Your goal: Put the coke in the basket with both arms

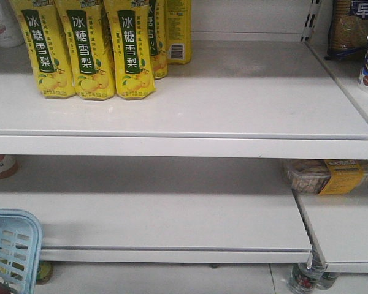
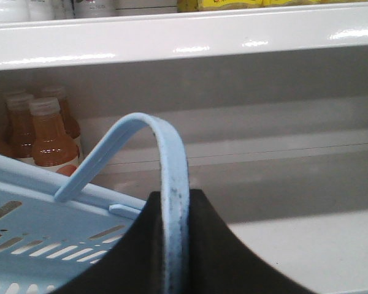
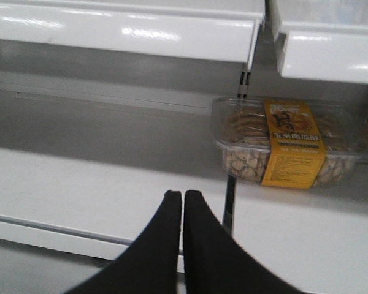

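Basket (image 2: 43,245) handle in left tool (image 2: 175,245)

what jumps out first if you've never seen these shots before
The bright yellow drink bottles crowd the upper shelf's left end in the front view. In the left wrist view, the left gripper is closed on the pale blue basket handle; in the right wrist view, the right gripper is shut, empty, near a yellow-labelled snack box.

On the upper shelf in your front view, the yellow bottles (image 1: 89,52) carry a vertical dark green label reading 冰糖雪梨 in white. A barcode appears on the rear yellow bottle (image 1: 178,30). The snack box (image 3: 285,144) has a yellow band with Chinese text, too blurred to read.
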Available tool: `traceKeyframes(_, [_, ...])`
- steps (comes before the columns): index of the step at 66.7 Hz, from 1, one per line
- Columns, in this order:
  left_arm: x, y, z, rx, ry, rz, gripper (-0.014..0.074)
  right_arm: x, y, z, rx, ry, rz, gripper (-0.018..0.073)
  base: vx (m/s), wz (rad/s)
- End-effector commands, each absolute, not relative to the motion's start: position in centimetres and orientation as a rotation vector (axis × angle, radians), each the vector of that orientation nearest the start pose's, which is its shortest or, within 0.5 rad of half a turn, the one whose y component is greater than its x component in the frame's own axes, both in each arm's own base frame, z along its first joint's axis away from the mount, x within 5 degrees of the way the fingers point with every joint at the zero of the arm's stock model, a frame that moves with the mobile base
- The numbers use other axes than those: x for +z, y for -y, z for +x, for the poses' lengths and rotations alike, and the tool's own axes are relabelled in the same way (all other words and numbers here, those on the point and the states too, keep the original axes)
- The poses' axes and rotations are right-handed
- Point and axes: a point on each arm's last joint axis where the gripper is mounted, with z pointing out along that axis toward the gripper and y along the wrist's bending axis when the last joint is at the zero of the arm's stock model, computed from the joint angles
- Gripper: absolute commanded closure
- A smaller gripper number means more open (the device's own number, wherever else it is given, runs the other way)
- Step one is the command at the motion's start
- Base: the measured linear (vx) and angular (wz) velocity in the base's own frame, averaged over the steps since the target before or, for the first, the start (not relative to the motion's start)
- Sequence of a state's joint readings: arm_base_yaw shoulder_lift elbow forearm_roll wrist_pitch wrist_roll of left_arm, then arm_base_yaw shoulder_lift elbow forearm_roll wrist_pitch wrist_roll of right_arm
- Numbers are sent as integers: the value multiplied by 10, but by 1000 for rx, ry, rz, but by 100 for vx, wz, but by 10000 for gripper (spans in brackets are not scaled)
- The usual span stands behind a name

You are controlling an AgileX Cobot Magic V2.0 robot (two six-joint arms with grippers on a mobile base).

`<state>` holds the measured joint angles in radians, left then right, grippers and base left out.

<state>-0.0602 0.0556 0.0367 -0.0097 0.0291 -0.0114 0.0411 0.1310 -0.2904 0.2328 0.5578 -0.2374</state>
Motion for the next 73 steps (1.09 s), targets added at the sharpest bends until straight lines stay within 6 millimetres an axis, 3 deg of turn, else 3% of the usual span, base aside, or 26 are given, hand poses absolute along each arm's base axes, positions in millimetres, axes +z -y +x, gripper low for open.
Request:
traceKeyframes(1, [207, 4, 62, -38, -1460, 55, 603, 247, -8, 53, 95, -1747, -88, 564, 0, 0])
traceKeyframes(22, [207, 4, 62, -38, -1460, 55, 603, 183, -4, 58, 203, -1700, 121, 564, 0, 0])
traceKeyframes(47, [207, 4, 62, -38, -1461, 55, 603, 205, 1, 55, 65, -1455, 97, 564, 0, 0])
traceKeyframes(73, [207, 4, 62, -38, -1461, 55, 603, 205, 1, 55, 70, -1453, 83, 564, 0, 0])
